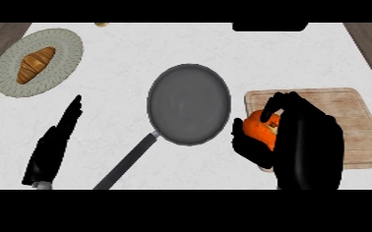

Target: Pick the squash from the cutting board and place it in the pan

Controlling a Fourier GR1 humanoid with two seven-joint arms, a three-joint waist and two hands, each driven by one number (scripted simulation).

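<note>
Squash [259,127] mostly hidden, axis unclear, right hand [309,137] fingers [280,103] curled round it

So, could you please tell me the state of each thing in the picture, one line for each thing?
squash: orange, at the cutting board's left edge, held by the right hand.
right hand: curled round the squash.
left hand: open, fingers straight, holding nothing.
pan: nothing in it, handle toward the lower left.
cutting board: flat on the counter.
plate: carries a croissant.
</note>
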